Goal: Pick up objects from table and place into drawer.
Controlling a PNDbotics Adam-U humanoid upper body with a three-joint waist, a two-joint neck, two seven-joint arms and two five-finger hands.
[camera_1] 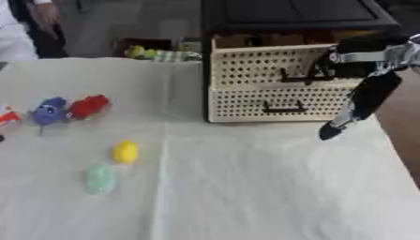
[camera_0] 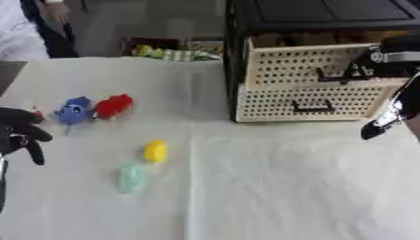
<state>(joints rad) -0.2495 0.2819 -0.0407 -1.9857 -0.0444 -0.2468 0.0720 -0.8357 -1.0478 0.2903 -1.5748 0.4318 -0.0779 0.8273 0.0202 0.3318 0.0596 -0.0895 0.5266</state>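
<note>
Right hand (camera_1: 361, 101) hangs at the cabinet's front right corner, fingers hooked on the upper drawer's handle, thumb pointing down toward the cloth; fingertips (camera_1: 331, 132) sit well above the table near its right edge. Below those fingers is the lower drawer (camera_1: 271, 105) with its dark handle, closed. Above it the upper drawer (camera_1: 266, 65) is pulled out a little, its handle level with the wrist. Both sit in a black cabinet (camera_1: 283, 16) at the table's far right.

Left hand (camera_0: 20, 133) shows at the left edge, fingers loosely curled and pointing right, empty. Just right of it, near but not touching, a blue toy (camera_0: 74, 110) and a red toy (camera_0: 113, 105) lie side by side, touching. Something small, red and white (camera_1: 6, 116), lies beside the hand too; can't make it out.

Farther right and nearer the robot: yellow toy (camera_0: 155, 151), with a pale green toy (camera_0: 131, 177) just below it.

White cloth (camera_1: 246, 187) between the two hands is open, wide free stretch from the toys across to the right fingers and down to the near edge.
</note>
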